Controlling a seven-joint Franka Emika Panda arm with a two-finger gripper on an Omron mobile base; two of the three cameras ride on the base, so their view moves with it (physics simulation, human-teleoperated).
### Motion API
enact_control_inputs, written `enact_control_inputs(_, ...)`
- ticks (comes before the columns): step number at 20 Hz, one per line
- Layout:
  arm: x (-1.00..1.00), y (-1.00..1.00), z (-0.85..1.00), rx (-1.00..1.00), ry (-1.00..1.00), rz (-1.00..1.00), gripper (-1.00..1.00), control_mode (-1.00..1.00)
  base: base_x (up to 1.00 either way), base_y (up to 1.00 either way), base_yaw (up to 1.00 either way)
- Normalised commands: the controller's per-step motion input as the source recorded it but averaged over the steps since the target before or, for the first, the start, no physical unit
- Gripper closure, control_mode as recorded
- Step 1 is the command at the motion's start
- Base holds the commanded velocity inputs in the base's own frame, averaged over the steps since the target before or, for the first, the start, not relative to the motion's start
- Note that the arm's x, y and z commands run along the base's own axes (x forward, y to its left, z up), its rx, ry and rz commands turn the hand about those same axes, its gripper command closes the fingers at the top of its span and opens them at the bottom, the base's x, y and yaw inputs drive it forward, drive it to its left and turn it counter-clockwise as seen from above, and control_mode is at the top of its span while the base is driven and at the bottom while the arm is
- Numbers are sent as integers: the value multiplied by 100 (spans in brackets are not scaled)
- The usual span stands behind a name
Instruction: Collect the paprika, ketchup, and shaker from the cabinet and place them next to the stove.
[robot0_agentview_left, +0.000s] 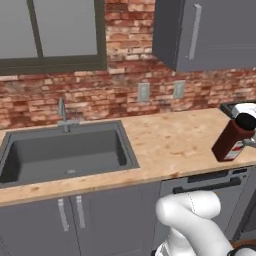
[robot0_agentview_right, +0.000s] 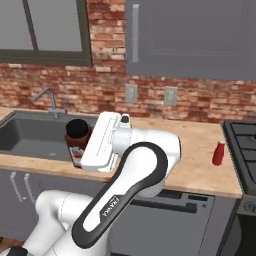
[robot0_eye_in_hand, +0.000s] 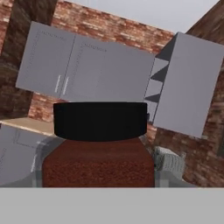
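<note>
in the left base view the paprika (robot0_agentview_left: 233, 138) hung tilted over the right end of the wooden counter (robot0_agentview_left: 170, 140), its black cap uppermost and its pale label low on the body. the stove (robot0_agentview_left: 239, 108) showed as a dark corner just behind it, and the cabinet (robot0_agentview_left: 210, 32) hung closed-looking on the brick wall above.

in the right base view the gripper (robot0_agentview_right: 80, 145) was at the jar, the paprika (robot0_agentview_right: 77, 140) half hidden behind the white hand, close to the sink (robot0_agentview_right: 30, 135). the ketchup (robot0_agentview_right: 218, 153) stood upright on the counter, near the stove (robot0_agentview_right: 242, 145) edge, so that one looked already delivered. no shaker could be made out.

in the hand view the paprika (robot0_eye_in_hand: 99, 144) sat straight ahead, black cap above the red-brown body, and an open cabinet door (robot0_eye_in_hand: 189, 83) with shelves beside it lay beyond. the jaws stood fairly wide and appeared closed on the jar's body below the cap, holding it off the counter; the fingertips themselves were hidden, so the exact contact could not be told.

the jar looked rigid and smooth, probably light, and as the tallest of the three likely to tip if set down crooked. a grip on the body below the cap seemed soundest, since the smooth wall could slip under a loose hold.
</note>
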Motion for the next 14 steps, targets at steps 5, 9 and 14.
enact_control_inputs(5, 0, 0, 0, 0, 0, 0, 100, 100, 6, -100, -4)
enact_control_inputs(9, 0, 0, 0, 0, 0, 0, 100, 100, 29, -100, -4)
enact_control_inputs(14, 0, 0, 0, 0, 0, 0, 100, 100, 46, -98, -2)
